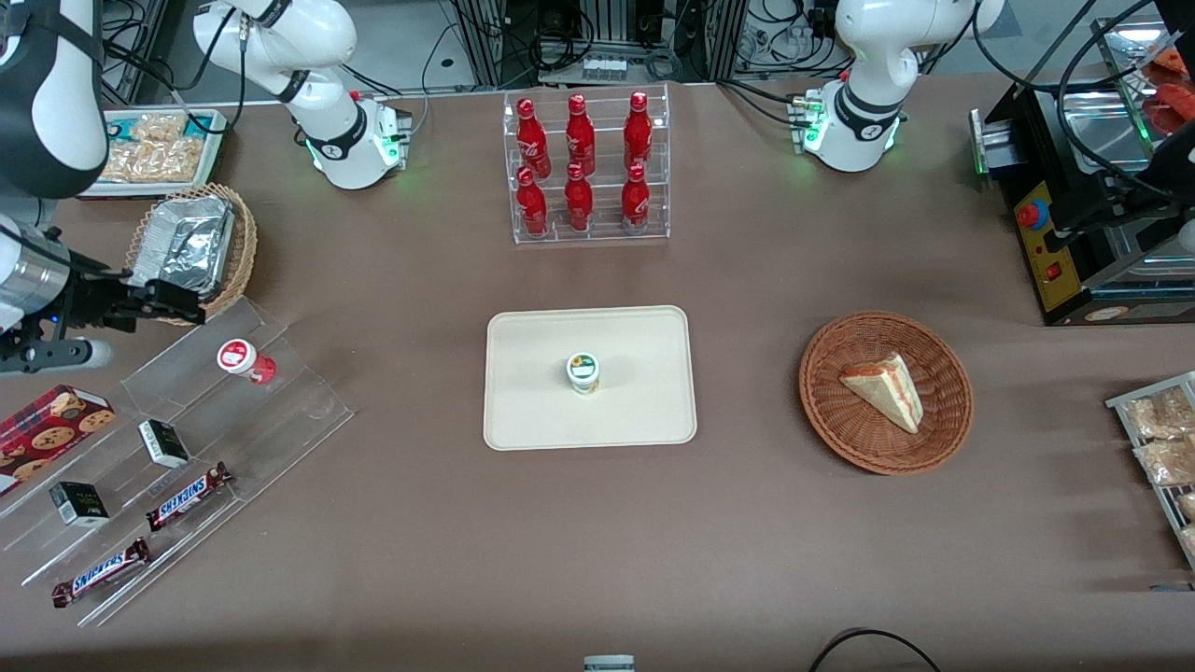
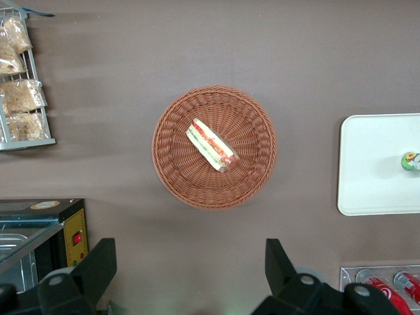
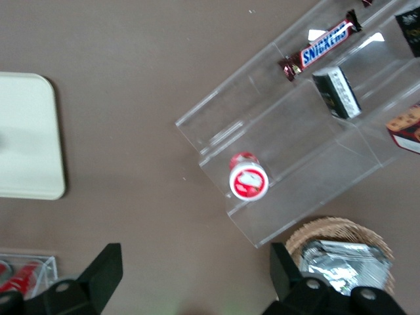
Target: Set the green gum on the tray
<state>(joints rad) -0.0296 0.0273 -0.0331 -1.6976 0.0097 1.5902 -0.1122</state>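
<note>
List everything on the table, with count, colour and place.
green gum: one, green-white, upright on the tray.
tray: one, cream, mid-table.
red gum: one, red, on the clear stepped stand.
cola bottles: six, red, in a clear rack.
sandwich: one, in the brown wicker basket.
Snickers bars: two, on the stand.
foil container: one, silver, in a basket.
gripper: open, empty, above the stand toward the working arm's end.

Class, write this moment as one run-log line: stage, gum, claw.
stage: placement done | green gum: upright on tray, near its middle | claw: open, empty, near the foil-filled wicker basket at working arm's end
</note>
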